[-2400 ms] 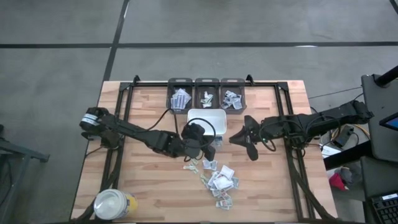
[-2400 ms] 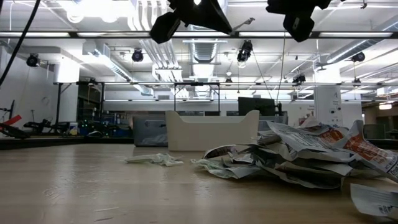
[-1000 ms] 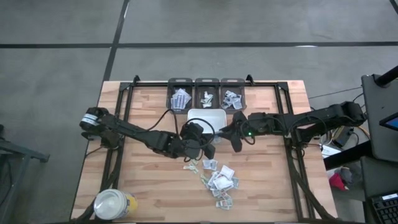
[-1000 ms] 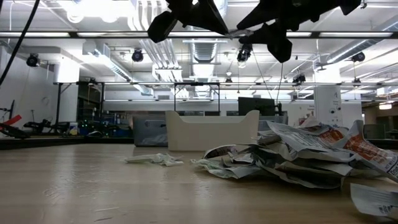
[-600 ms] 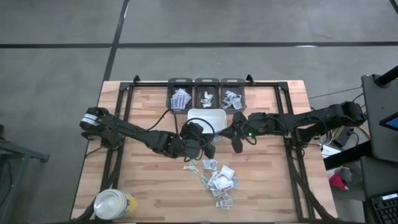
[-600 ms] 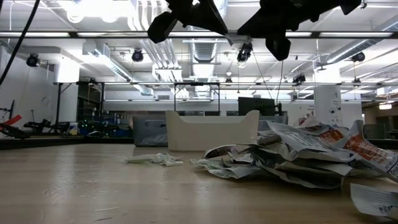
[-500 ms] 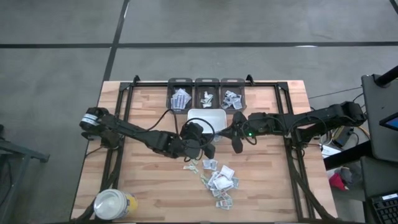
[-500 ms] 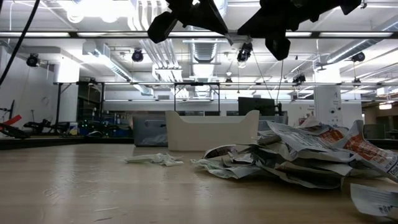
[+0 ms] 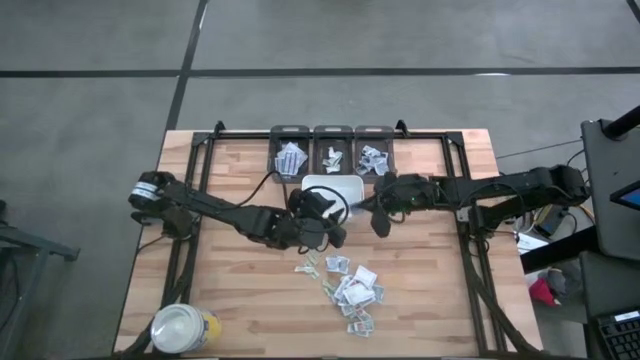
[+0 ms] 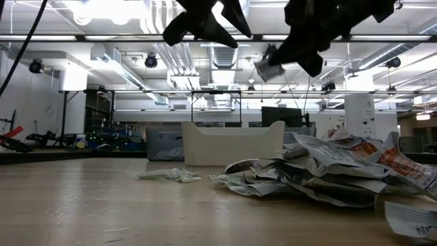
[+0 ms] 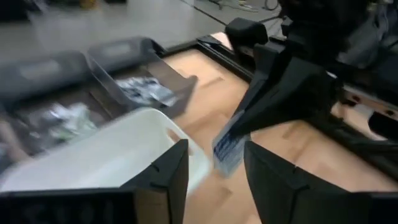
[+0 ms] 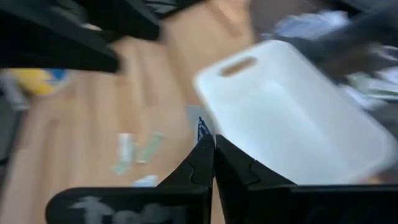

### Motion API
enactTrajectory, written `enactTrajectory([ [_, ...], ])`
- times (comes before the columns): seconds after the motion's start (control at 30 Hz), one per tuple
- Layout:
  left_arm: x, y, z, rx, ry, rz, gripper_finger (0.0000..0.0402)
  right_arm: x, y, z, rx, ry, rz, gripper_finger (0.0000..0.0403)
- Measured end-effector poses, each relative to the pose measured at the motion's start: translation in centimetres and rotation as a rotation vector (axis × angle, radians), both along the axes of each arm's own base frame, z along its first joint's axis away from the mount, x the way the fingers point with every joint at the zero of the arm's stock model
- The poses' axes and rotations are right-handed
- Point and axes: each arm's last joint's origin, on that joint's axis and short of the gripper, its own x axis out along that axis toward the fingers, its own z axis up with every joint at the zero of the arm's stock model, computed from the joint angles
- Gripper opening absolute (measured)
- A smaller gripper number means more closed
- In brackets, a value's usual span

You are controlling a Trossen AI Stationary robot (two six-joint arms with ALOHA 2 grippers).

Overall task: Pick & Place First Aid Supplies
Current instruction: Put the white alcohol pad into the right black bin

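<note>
White paper shows pinched between the closed fingers of the right gripper (image 10: 270,68): a small packet (image 11: 227,148) with blue print, held by one edge so that it hangs free in the air, just beside the near rim of the white tray (image 9: 322,186). That high, edge-on hold looks meant for carrying one packet across to a place for sorted supplies, likely the tray or one of the three dark bins (image 9: 332,150) behind it, which already hold packets. The left gripper (image 11: 214,168) faces it at close range with its fingers spread and nothing between them; the packet hangs just beyond its fingertips, apart from them. Judged from this, the packet now rests with the right gripper alone. Most remaining packets (image 9: 354,288) lie heaped on the wooden table (image 9: 440,290), near the arms.
</note>
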Motion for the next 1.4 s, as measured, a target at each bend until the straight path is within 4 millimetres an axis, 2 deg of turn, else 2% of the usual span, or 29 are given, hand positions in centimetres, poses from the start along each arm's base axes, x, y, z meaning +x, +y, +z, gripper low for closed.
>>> enactTrajectory([
  [0.17, -0.7, 0.5, -0.7, 0.074, 0.105, 0.078, 0.0154, -0.7, -3.2, -0.1, -0.133, 0.094, -0.195, 0.0008],
  [0.37, -2.7, 1.4, -2.4, 0.028, 0.225, 0.243, 0.0152, -1.9, -8.6, 1.3, -0.233, 0.139, -0.388, 0.0008],
  [0.5, -4.3, 2.1, -3.2, -0.031, 0.281, 0.367, 0.0151, -3.5, -12.6, 2.0, -0.173, 0.111, -0.437, 0.0008],
  [0.63, -5.4, 3.1, -3.1, -0.039, 0.323, 0.436, 0.0151, -4.7, -16.2, 1.9, -0.071, 0.092, -0.449, 0.0008],
  [0.8, -6.4, 5.2, -2.5, -0.046, 0.337, 0.476, 0.0149, -4.0, -19.7, 0.6, 0.044, 0.105, -0.407, 0.0008],
  [0.9, -7.4, 6.4, -2.0, -0.052, 0.337, 0.497, 0.0149, -2.8, -21.3, -0.3, 0.098, 0.158, -0.390, 0.0008],
  [1.1, -10.2, 8.4, -1.4, -0.049, 0.299, 0.511, 0.0149, -0.8, -23.3, -1.9, 0.156, 0.371, -0.314, 0.0008],
  [1.27, -12.2, 9.2, -2.0, -0.049, 0.218, 0.499, 0.0149, 0.1, -24.3, -3.0, 0.224, 0.540, -0.251, 0.0008],
  [1.4, -13.2, 9.5, -2.7, -0.042, 0.151, 0.479, 0.0149, 0.6, -24.7, -3.5, 0.260, 0.607, -0.237, 0.0008],
])
